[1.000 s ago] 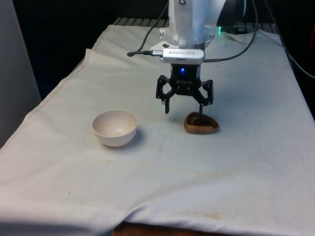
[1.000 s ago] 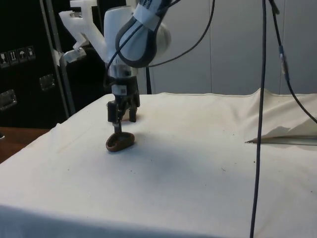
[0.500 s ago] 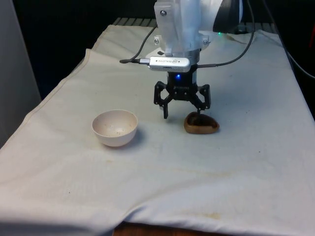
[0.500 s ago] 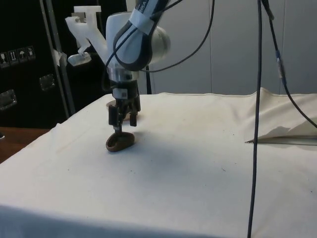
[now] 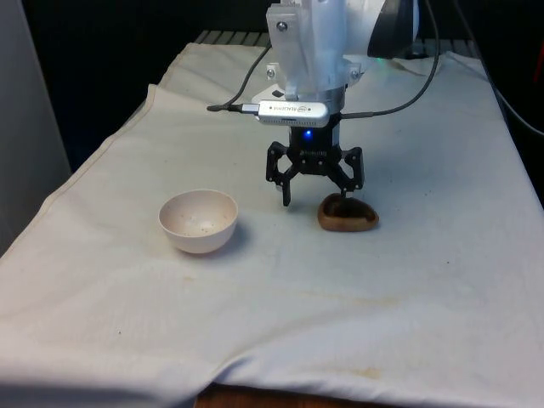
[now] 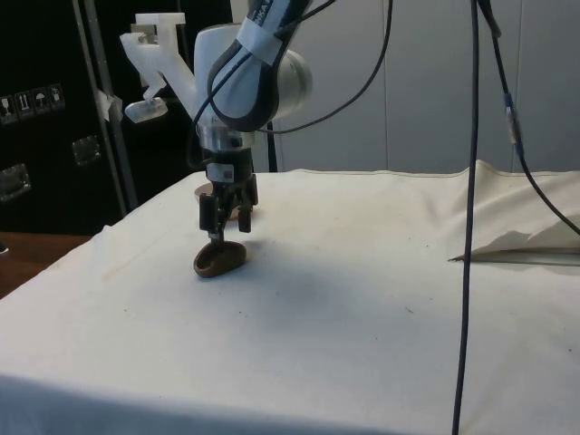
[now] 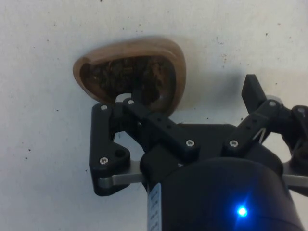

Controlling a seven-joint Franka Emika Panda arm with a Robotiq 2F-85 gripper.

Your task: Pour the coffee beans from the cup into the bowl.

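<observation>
1. White cloth (image 5: pixel 357 289) over the whole table, creased and faintly stained toward the near edge; black curtains behind the far edge.
2. Near the table's middle: black two-finger gripper (image 5: pixel 314 191), pointing straight down, fingers spread wide, gripping nothing.
3. Just under it, resting on the cloth: brown wooden cup (image 5: pixel 347 214), teardrop-shaped, shallow, upright.
4. One fingertip (image 7: pixel 139 96) dipped inside the cup's rim, the other (image 7: pixel 252 89) over bare cloth well outside the cup.
5. Dark coffee beans (image 7: pixel 125 74) inside the cup, partly covered by that finger; separate beans hard to make out.
6. Toward the front view's left of the cup, well apart from it: cream bowl (image 5: pixel 198 221), upright, with a few dark specks on its inner wall; too small to identify.
7. From the side: cup (image 6: pixel 219 259) below the gripper (image 6: pixel 227 222), bowl mostly hidden behind the gripper, only a sliver of rim (image 6: pixel 205 190) showing.
</observation>
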